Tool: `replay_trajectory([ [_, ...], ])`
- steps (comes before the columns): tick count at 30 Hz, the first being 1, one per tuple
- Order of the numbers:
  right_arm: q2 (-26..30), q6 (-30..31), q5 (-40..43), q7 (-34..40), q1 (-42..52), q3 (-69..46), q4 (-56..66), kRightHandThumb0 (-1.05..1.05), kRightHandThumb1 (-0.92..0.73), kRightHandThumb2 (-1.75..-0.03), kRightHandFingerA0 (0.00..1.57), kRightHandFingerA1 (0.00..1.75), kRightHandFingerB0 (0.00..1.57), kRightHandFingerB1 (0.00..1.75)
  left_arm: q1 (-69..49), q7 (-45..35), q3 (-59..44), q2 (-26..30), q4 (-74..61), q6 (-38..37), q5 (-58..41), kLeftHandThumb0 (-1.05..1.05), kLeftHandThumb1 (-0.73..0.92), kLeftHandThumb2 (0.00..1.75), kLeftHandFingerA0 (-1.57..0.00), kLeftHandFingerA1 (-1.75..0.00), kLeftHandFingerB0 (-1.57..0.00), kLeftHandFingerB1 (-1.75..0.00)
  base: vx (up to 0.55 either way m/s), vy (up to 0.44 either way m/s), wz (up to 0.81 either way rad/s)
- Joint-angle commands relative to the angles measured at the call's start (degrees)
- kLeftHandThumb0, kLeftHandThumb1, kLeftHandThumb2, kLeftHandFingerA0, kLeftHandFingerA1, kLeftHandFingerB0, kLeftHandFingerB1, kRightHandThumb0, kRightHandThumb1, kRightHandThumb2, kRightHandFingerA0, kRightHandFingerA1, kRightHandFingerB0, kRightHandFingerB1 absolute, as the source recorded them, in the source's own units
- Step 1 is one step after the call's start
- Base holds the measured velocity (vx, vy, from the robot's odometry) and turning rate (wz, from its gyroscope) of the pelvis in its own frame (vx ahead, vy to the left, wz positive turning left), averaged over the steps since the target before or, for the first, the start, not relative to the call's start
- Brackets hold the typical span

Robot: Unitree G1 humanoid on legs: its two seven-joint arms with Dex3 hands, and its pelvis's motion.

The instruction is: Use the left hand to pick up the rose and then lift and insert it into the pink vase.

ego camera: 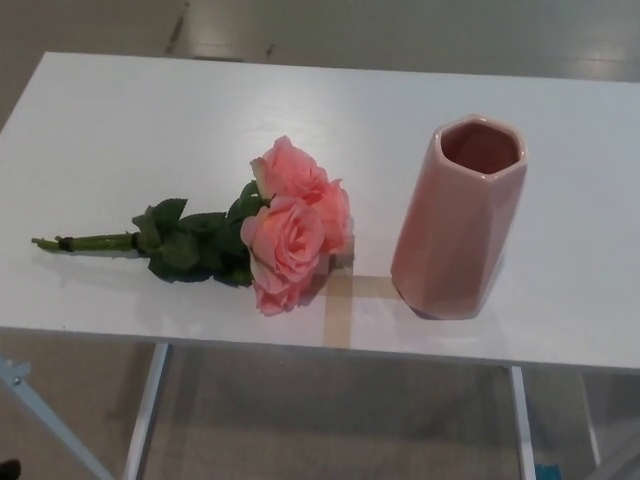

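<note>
Pink rose (290,235) near table (120,120) front edge, vase (458,225) apart

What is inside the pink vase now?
Nothing visible: the pink vase stands upright and its open mouth shows only a bare pink inner wall. Its bottom is hidden from this angle. The rose lies on the table.

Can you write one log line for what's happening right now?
rose: lying on table | pink vase: upright, empty | hands: not in view

A white rectangular table (150,120) on pale metal legs carries a bunch of pink roses with green leaves (265,228) lying on its side, an upright faceted pink ceramic vase (458,225), and beige tape strips (342,308) between them.
</note>
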State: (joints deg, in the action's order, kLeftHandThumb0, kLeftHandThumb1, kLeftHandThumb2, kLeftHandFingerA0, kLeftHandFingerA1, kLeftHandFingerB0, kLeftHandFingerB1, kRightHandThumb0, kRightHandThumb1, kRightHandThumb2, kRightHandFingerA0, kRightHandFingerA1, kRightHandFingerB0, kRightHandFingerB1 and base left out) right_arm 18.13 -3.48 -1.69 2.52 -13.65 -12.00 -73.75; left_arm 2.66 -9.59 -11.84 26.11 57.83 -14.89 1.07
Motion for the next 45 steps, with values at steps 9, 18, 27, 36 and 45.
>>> replay_trajectory([
  [9, 0.84, -0.09, -0.71, 0.13, 0.05, 1.00, -0.58, -0.34, -0.71, -0.60, 0.65, 0.49, 0.54, 0.44, -28.51, -53.86, 4.01, 18.09, -56.33, 7.36, -31.00, -0.45, 0.39, 0.52, -0.50, -0.42, -0.41, -0.35, 0.00, 0.000, 0.00],
  [18, 0.45, -0.30, -0.03, 0.36, 0.12, 0.41, -0.43, -0.34, -0.71, -0.60, 0.66, 0.50, 0.55, 0.45, -33.79, -56.91, -4.04, 24.35, -83.24, 13.43, -48.70, -0.56, 0.37, 0.65, -0.37, -0.47, -0.33, -0.40, 0.00, 0.000, 0.00],
  [27, 0.56, -0.02, -0.19, 0.42, -0.20, 0.54, -0.56, -0.35, -0.71, -0.60, 0.65, 0.50, 0.54, 0.45, -33.46, -55.59, -9.63, 25.54, -90.80, 16.86, -56.21, -0.55, 0.43, 0.54, -0.37, -0.40, -0.32, -0.32, 0.00, 0.000, 0.00],
  [36, 0.90, -0.18, 0.36, -0.53, -0.83, 0.12, -0.10, -0.34, -0.71, -0.60, 0.66, 0.50, 0.54, 0.44, -30.34, -45.33, -18.71, 27.02, -101.37, 15.93, -62.89, -0.56, 0.38, 0.71, -0.35, -0.48, -0.31, -0.43, 0.00, 0.000, 0.00],
  [45, 1.05, 0.29, 0.26, -0.43, -1.53, 0.19, -0.09, -0.34, -0.70, -0.60, 0.66, 0.50, 0.53, 0.44, -22.44, -30.58, -16.36, 23.57, -104.51, 14.39, -59.57, -0.39, 0.43, 0.53, -0.47, -0.43, -0.42, -0.37, 0.00, 0.000, 0.00],
])
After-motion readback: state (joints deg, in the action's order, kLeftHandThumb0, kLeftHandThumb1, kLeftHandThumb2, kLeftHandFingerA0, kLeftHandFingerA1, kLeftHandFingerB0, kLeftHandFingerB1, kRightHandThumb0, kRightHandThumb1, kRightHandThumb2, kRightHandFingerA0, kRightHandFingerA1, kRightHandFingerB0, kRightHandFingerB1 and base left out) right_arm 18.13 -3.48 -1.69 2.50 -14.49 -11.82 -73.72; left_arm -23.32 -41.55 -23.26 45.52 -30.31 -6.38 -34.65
